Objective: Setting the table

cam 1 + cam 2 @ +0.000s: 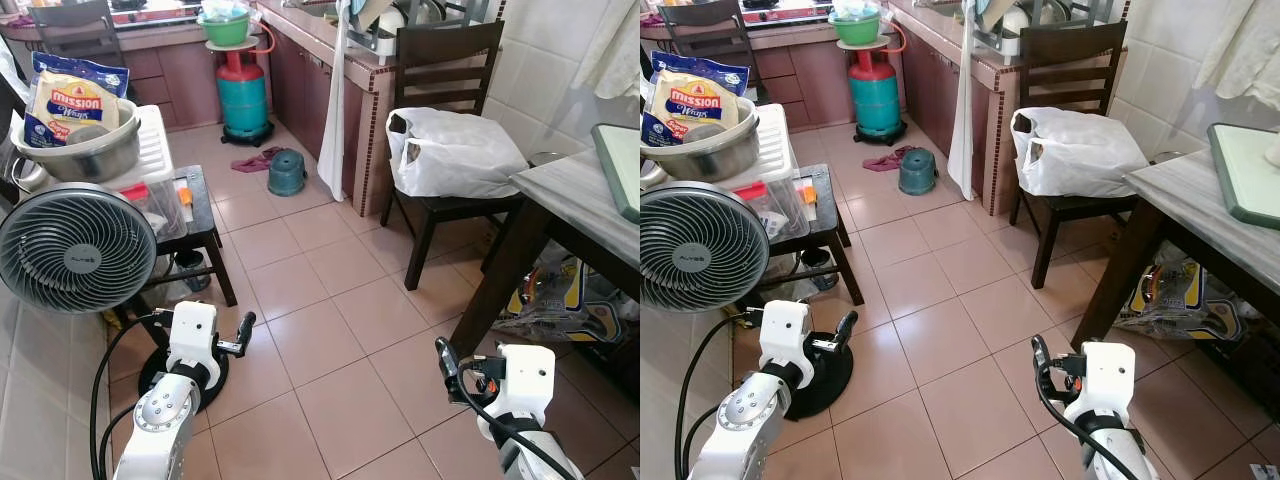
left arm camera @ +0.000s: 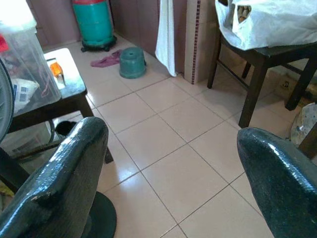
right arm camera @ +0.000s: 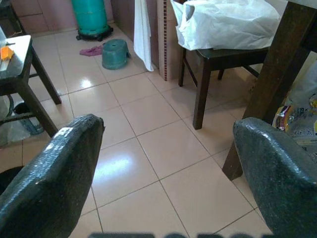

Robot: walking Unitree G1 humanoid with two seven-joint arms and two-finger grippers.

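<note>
Both the left gripper (image 1: 243,335) and right gripper (image 1: 447,362) hang empty with fingers wide apart above the floor; green tray (image 1: 622,165) lies at the desk (image 1: 570,195) near edge, probably stiff, light, best gripped by its rim.

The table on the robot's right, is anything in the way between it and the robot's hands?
Nothing visible blocks it. Bare floor tiles lie between the right end effector and the table. The chair with the white bag stands beyond the table's leg, off that path.
</note>
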